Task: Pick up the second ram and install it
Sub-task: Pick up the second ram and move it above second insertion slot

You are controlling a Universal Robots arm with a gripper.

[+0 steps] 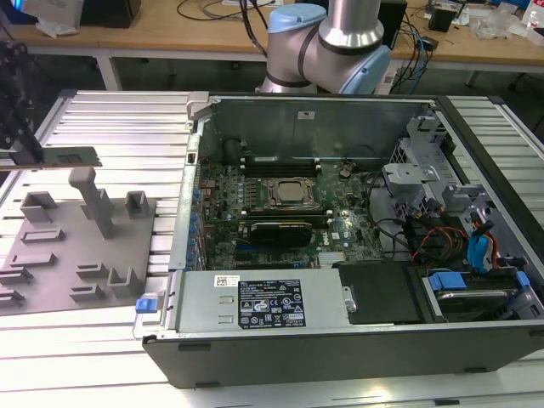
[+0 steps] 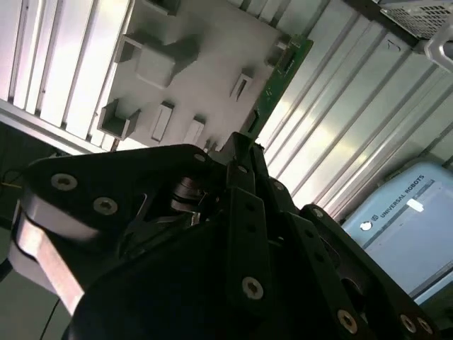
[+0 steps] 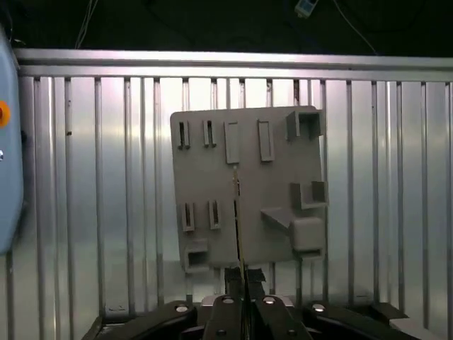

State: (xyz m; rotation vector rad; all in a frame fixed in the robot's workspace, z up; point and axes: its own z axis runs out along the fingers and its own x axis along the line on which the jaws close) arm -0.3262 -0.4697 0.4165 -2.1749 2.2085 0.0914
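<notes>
The gripper [image 1: 31,153] is clamping its fingers on the second ram [image 1: 72,158], holding it level in the air above the grey holder plate [image 1: 64,255] (in the first wrist view the stick is showing edge-on, as a thin line). The plate is lying on the ribbed worktop [image 1: 110,127] near its edge at the exterior view's left. The open computer case [image 1: 340,365] is sitting just beside it, its motherboard [image 1: 219,200] lying exposed.

Ribbed alum. tabletop [image 1: 110,119] up front, wooden bench [image 1: 153,34] w/ loose cables [image 1: 212,10] behind, bright glare on slats.
</notes>
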